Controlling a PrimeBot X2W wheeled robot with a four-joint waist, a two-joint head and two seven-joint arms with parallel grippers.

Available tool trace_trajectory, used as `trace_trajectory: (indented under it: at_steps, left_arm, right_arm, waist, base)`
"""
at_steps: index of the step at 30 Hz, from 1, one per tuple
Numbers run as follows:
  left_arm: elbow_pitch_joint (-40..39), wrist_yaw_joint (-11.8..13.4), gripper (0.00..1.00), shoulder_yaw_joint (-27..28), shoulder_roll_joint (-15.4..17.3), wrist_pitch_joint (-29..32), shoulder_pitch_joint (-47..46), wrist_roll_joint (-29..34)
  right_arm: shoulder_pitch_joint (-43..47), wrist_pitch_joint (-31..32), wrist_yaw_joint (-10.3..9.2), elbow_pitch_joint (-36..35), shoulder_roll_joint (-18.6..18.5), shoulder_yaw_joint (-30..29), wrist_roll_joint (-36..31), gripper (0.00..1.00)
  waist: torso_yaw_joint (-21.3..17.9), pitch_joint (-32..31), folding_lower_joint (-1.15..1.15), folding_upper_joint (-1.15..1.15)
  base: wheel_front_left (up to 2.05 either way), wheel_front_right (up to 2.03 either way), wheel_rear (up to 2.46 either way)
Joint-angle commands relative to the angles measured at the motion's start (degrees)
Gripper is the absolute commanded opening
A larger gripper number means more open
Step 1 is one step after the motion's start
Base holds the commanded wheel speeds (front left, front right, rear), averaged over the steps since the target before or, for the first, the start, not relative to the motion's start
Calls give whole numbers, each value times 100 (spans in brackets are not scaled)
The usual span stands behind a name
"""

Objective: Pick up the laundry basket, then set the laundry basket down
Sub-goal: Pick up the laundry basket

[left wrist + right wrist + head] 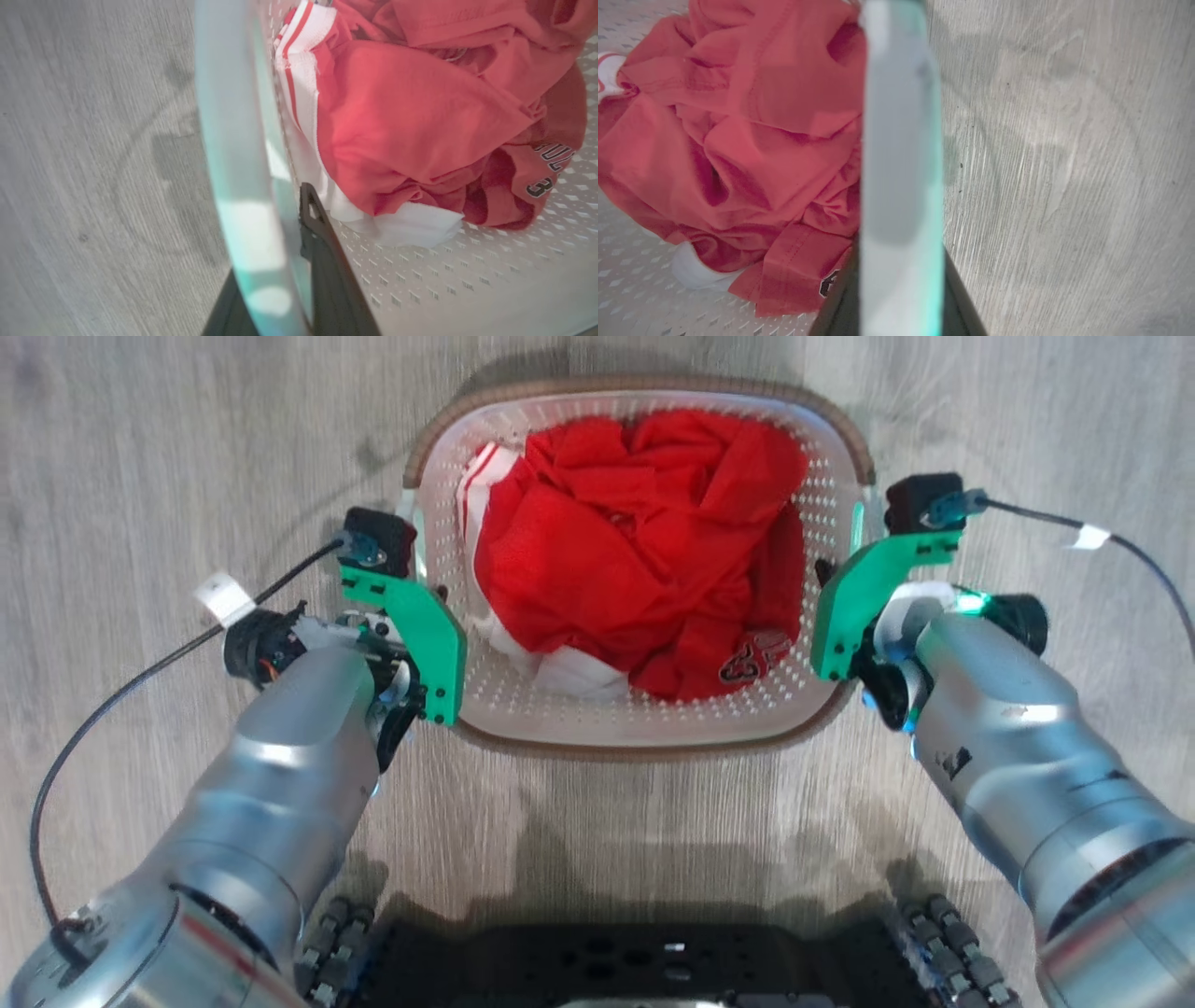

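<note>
At the left of the grey wood floor point(140, 448), the left gripper point(271, 233) is clamping the left handle point(238, 140) of the laundry basket point(644, 723), its fingers point(322, 261) pressing narrowly, one inside the perforated wall and one outside. Straight ahead of the robot, between both arms, the laundry basket is holding a crumpled red and white garment point(635, 551). Over on the right, the right gripper point(901, 280) is pinching the right handle point(901, 140) tightly between its two dark fingers.
</note>
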Motion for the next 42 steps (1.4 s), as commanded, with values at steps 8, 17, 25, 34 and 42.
trace_trajectory:
  at_steps: [8,17,25,34,42]
  left_arm:
    - [44,-78,0,-314,133,398,406,122]
    - [76,-91,0,-421,133,864,894,-97]
    - [-272,-92,0,-612,161,1326,1386,-420]
    - [-650,-93,0,-956,403,1825,1835,-850]
    - [-760,-93,0,-1182,516,2031,2129,-1158]
  right_arm:
    - [675,560,40,-285,101,408,263,0]
    - [1115,1195,40,-417,100,701,644,0]
    - [1479,1749,40,-501,67,959,883,0]
    - [1879,2072,40,-757,13,1249,1175,0]
    - [2099,2149,40,-845,41,1443,1387,0]
  waist:
    - [-134,-1054,0,0]
    - [-231,-2226,0,0]
    - [-249,-3168,0,0]
    - [-222,-4159,0,0]
    - [-224,-4755,0,0]
  base:
    - [0,0,0]
    - [0,0,0]
    - [0,0,0]
    - [0,0,0]
    - [0,0,0]
